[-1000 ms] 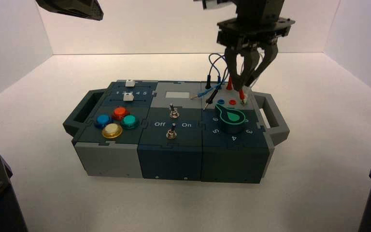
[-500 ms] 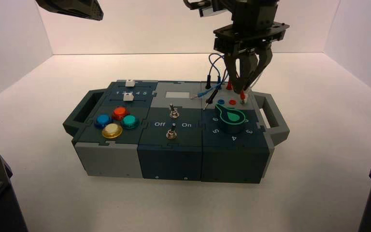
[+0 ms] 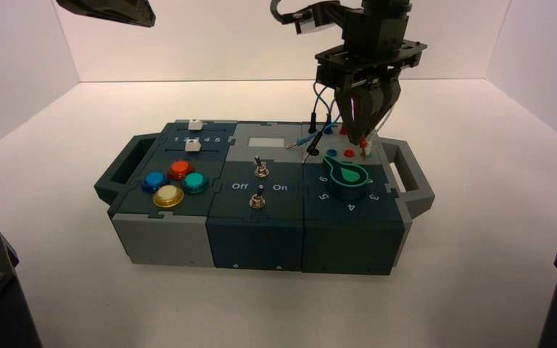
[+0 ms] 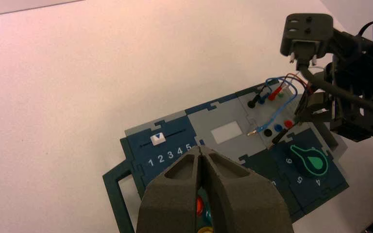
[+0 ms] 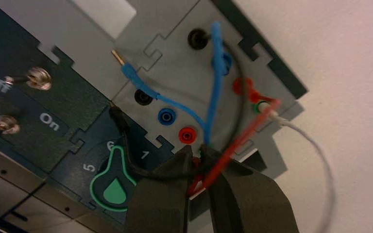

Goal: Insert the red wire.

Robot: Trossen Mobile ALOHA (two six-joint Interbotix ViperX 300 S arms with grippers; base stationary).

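- Right pincer (image 3: 361,141), upper right, nearer; grip: can't tell
- Red wire (image 5: 242,140): plug at its tips, near upright
- Left pincer (image 4: 200,148) idle, upper left, closed

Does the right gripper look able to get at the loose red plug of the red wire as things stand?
Probably yes: the right gripper is already down around the red plug, though the black wire loops across its fingers.

R wrist view, bottom ctr: red wire (image 5: 238,141) plug partly hidden btwn fingertips (image 5: 182,158) of R gripper (image 5: 199,158); wire blurred too. White wire (image 5: 315,145) blurred, cut off at bottom edge. High view, upper L: L arm (image 3: 112,9) cut off by top edge.
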